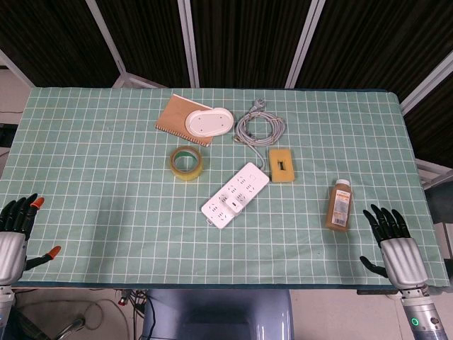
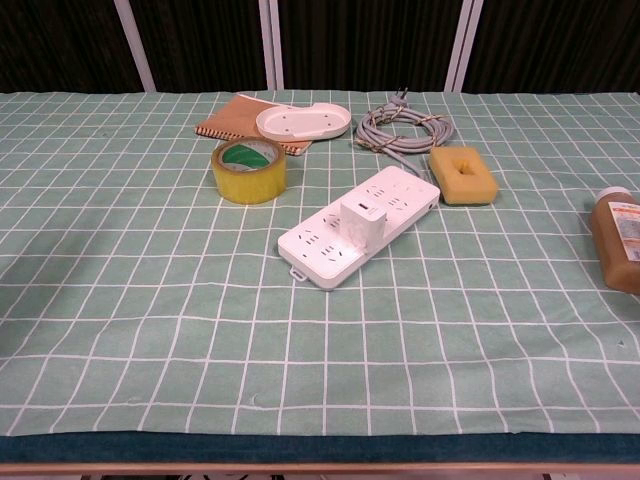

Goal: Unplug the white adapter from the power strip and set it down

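White adapter (image 2: pixel 364 219) — a small block seated upright in the middle of the power strip (image 2: pixel 330 252), not yet pulled. The strip lies on the table (image 1: pixel 92 177) with its long axis on a diagonal, its near end swung toward the left hand (image 1: pixel 15 234) and its far end, where the grey cable (image 1: pixel 258 126) coils away, swung toward the right hand's side. Both hands hover at the near edge, well apart from the strip, each holding nothing with fingers spread; they show only in the head view. From the right hand (image 1: pixel 395 244) the adapter lies forward and well inward, past an amber bottle (image 1: pixel 340 205) that lies on its side just ahead of that hand; from the left hand it lies forward and inward across bare cloth. The right hand appears somewhat nearer, though the bottle sits close to its likely path — a judgement, not a measurement. Beyond the strip lie a yellow sponge (image 2: pixel 463 175), a tape roll (image 2: pixel 248 170) and a white tray on a notebook (image 2: pixel 230 122). The surface is a green gridded cloth; dark panels with pale framing close the room behind.
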Controlling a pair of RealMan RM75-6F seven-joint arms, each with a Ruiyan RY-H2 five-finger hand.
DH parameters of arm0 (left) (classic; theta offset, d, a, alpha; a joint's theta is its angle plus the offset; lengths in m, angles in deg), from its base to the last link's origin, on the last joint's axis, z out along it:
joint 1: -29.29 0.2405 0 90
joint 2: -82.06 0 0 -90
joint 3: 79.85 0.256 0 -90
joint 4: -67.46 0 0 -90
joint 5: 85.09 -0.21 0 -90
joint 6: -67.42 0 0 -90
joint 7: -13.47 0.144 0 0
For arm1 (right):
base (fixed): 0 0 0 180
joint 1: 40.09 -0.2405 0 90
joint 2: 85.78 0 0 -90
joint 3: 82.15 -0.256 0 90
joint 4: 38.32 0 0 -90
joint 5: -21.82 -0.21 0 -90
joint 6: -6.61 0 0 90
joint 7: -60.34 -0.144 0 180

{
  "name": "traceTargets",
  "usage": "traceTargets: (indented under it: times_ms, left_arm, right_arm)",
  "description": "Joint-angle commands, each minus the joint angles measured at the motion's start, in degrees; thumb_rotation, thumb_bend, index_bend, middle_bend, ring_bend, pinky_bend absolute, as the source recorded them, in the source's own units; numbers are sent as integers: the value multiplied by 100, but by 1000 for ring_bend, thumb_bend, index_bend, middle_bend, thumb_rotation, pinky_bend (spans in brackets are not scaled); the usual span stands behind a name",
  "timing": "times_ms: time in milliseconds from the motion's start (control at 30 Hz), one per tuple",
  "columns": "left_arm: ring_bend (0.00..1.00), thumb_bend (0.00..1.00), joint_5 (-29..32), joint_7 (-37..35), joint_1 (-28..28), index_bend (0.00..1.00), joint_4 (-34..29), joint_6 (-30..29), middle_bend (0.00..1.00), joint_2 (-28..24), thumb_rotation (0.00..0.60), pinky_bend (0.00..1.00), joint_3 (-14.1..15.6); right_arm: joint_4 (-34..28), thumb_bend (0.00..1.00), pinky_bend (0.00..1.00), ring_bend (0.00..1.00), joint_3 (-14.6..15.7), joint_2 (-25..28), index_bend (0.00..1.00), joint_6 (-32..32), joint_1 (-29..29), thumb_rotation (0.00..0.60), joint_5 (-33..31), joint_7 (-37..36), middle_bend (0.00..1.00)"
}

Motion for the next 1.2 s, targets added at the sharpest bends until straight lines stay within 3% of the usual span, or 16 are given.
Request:
traceTargets:
  times_ms: [33,467,633,800,1000,1200]
  left_arm:
    - [0,63,7,19,-12,0,4,17,0,4,600,34,-15]
    - [0,69,-124,219,-90,0,-35,203,1,85,600,34,93]
    - [0,189,-352,532,-358,5,-255,561,5,107,600,38,146]
    - [0,338,-567,1113,-940,38,-893,1314,22,151,600,72,53]
    - [0,411,-449,1889,-1814,47,-1504,2653,42,556,600,79,-172]
    - [0,460,48,2592,-2516,49,-1546,3663,43,1241,600,79,-490]
  right_arm:
    - [38,234,0,0,-4,-31,0,32,-12,600,-11,77,0]
    - [12,235,0,0,-2,-94,0,77,-25,600,-17,154,0]
    - [-105,235,0,0,-78,-60,0,181,-115,600,-64,239,0]
    - [-559,235,0,0,-276,121,0,301,-320,600,-81,538,0]
    - [-1317,235,0,0,-600,400,0,618,-681,600,-189,1247,0]
    - [-1978,235,0,0,-898,594,0,1053,-1063,600,-441,1991,0]
